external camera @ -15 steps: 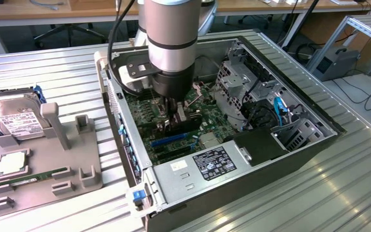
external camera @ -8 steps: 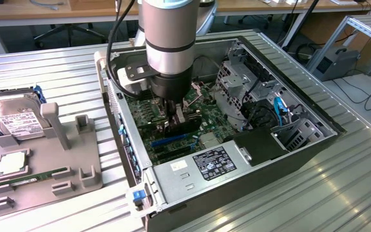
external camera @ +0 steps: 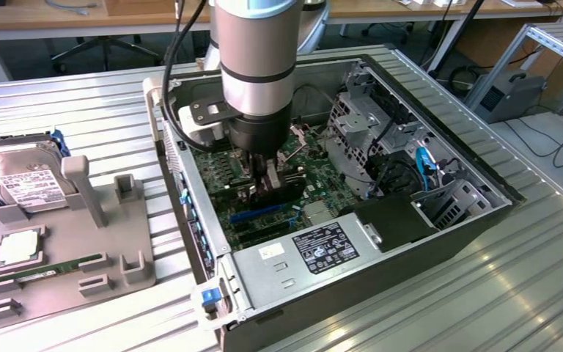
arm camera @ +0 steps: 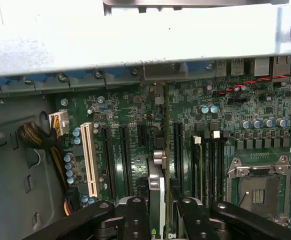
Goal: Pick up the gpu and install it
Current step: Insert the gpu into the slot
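Hand [external camera: 267, 185] is down inside the open computer case [external camera: 477, 192], fingers clamped on the gpu [external camera: 279, 192], one on each flat side. Card stands on edge, dark board, held low over the green motherboard [external camera: 306, 165] near the blue slot [external camera: 254, 215]. In the wrist view the hand [arm camera: 158, 206] has its two black fingers [arm camera: 135, 215] either side of the gpu [arm camera: 156, 192], seen edge-on, lined up along the run of expansion slots [arm camera: 119, 160], between the black slots and the memory slots [arm camera: 209, 165]. Can't tell whether the card edge is touching a slot or just above it. White slot [arm camera: 89, 159] sits off to one side, empty CPU socket [arm camera: 258, 187] to the other. Yellow-black cable bundle [arm camera: 40, 142] near the case wall.

Exterior view: power supply [external camera: 306, 258] with label at the case's near end, blue cable [external camera: 424, 165] by the drive cage on the exterior view's right. Case lies on the ribbed metal table [external camera: 76, 110]. On the exterior view's left, well apart from the case, a grey holder tray [external camera: 115, 253] carries the hard drive [external camera: 23, 180] upright, a CPU [external camera: 20, 249] flat, and a green memory stick [external camera: 56, 268].
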Robot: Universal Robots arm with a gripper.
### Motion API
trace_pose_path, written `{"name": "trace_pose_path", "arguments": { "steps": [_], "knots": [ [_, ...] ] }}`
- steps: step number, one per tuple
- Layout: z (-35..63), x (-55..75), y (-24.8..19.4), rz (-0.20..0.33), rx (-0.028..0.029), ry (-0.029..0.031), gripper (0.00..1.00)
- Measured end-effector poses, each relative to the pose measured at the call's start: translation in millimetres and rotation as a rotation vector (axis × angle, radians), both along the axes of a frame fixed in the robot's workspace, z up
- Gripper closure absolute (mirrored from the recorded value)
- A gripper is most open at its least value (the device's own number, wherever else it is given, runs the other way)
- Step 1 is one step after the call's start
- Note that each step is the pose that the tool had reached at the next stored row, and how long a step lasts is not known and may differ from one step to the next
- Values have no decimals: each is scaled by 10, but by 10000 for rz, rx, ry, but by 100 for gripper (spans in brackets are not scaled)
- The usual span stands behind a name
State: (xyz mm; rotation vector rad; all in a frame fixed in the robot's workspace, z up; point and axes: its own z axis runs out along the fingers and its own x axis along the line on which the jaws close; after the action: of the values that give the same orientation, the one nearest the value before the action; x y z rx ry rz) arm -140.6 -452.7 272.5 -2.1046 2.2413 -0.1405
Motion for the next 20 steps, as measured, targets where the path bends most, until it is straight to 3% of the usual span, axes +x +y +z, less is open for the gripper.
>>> {"name": "trace_pose_path", "arguments": {
  "steps": [10, 11, 13, 20],
  "knots": [
    [-20, 0, 0, -1, -1, 6, 73],
    [-22, 0, 1, 0, 3, 43, 73],
    [-24, 1, 1, 1, 2, 180, 73],
    [-40, 0, 0, -1, 1, 185, 73]
  ]
}}
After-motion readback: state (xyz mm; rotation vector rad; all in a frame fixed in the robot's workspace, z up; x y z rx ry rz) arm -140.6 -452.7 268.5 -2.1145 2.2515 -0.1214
